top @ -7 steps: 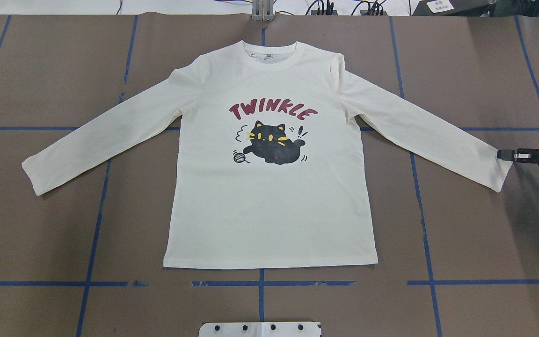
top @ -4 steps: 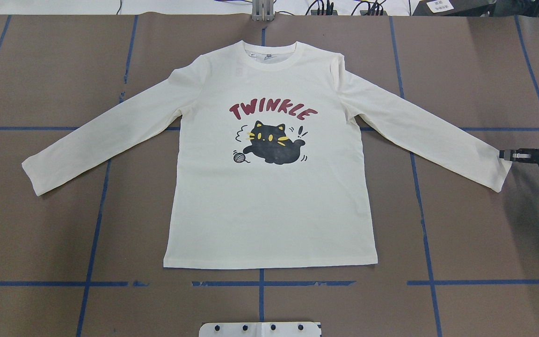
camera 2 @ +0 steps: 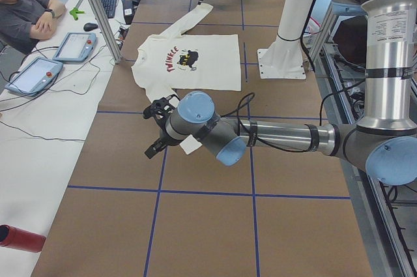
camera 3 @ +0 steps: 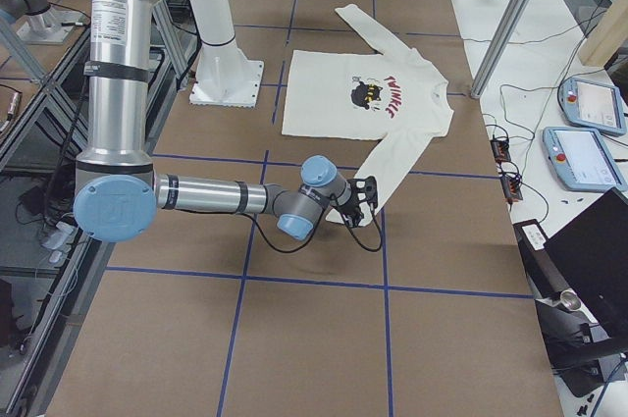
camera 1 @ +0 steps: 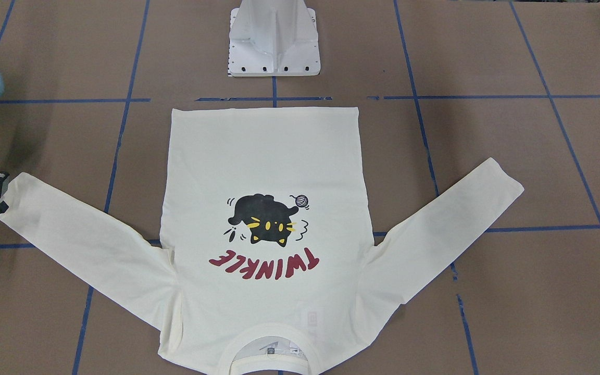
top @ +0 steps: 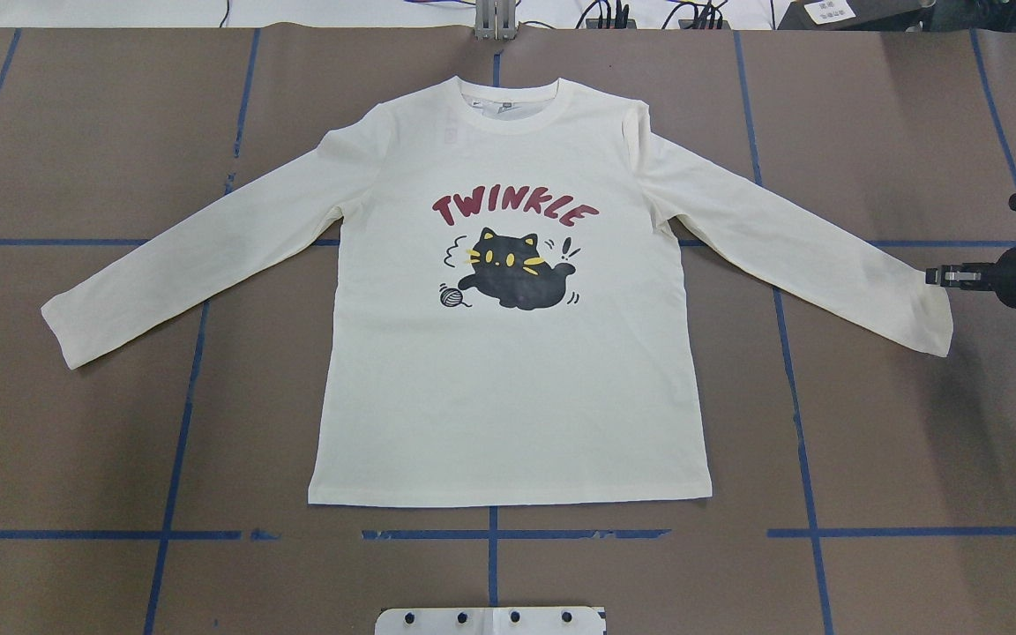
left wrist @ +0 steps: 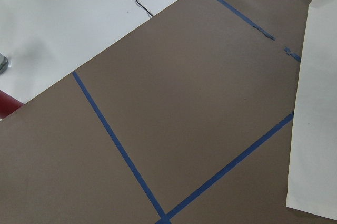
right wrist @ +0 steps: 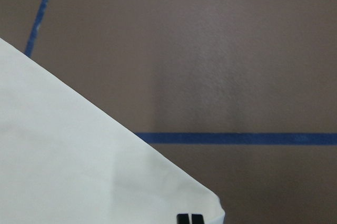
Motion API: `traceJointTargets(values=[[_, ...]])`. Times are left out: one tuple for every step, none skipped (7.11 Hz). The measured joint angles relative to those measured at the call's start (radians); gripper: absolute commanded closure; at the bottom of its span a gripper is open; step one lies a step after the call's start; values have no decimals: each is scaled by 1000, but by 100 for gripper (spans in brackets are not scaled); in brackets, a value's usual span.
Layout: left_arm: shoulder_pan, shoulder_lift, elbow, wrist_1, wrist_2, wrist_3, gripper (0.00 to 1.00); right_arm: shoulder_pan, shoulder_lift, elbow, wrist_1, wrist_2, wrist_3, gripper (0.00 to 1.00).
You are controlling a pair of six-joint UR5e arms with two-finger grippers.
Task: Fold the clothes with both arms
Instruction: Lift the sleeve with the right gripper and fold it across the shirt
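Find the long-sleeved T-shirt (top: 508, 397) spread flat and print up, hem nearest the pedestal base (camera 1: 274, 47), collar farthest from it. The right gripper (top: 938, 276) sits at one sleeve cuff, jaws narrow, pinching the cloth. The left gripper (camera 2: 154, 130) hangs near the other cuff; you cannot tell its opening.

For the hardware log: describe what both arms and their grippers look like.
Both the left arm and the right arm are silver-grey tubes joined by rounded joints with light-blue caps. A black cable runs along each forearm, held by black bands, and a white printed label sits on each upright tube. The left gripper and right gripper are black.
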Motion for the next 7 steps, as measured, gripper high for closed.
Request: traceJointTargets(values=[[0,0,0,0,0,0,0,6,39,88,-156,-1,1,100],[0,0,0,0,1,0,0,10,103,167,-332,-11,3,100],[0,0,0,0,1,0,0,10,192,220,-507,-26,6,100],[0,0,1,0,1,-1,0,9,295,245,-660,-38,13,100],[0,0,1,0,1,-1,0,6,411,252,-799,-54,26,100],[0,0,1,0,1,-1,0,-4,522,249,-902,-80,39,100],[0,0,3,0,2,-1,0,-23,634,234,-960,-118,49,100]])
